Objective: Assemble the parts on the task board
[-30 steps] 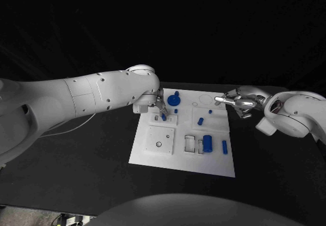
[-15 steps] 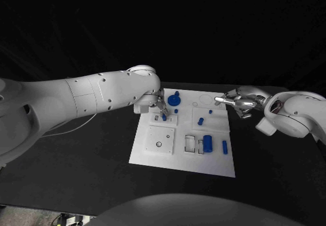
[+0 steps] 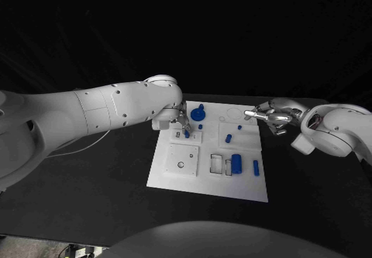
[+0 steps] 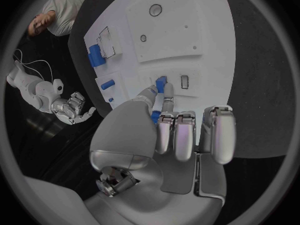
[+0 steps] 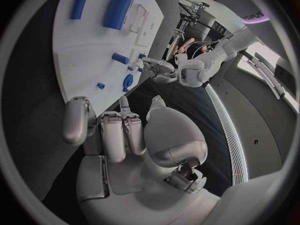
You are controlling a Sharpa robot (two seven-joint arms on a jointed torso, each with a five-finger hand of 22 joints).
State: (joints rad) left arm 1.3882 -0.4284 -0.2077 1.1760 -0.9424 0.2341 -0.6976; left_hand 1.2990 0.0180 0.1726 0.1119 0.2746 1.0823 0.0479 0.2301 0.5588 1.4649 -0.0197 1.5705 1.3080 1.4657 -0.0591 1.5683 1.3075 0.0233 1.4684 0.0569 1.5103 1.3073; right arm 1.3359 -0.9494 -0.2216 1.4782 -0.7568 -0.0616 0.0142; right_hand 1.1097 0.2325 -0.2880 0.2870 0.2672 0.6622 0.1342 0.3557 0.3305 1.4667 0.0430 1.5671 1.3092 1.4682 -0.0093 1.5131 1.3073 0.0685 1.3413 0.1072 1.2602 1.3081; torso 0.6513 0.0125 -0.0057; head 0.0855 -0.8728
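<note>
The white task board (image 3: 177,177) lies in the middle of the black table. My left hand (image 3: 177,121) hovers over its far left part and pinches a small blue peg (image 3: 187,133) between thumb and finger, right at a small white block with a slot (image 4: 184,81); the peg (image 4: 161,82) touches the board (image 4: 181,40). My right hand (image 3: 272,117) floats just off the board's far right edge, fingers curled in with nothing in them. On the board lie a blue gear (image 3: 198,114), a short cylinder (image 3: 229,138), a thick cylinder (image 3: 236,164) and a long bar (image 3: 256,167).
Two tiny blue pegs (image 3: 201,127) (image 3: 240,127) stand on the far half of the board. A white square plate with a round hole (image 3: 181,159) sits at the near left. My left arm (image 3: 93,115) reaches in over the table's left side.
</note>
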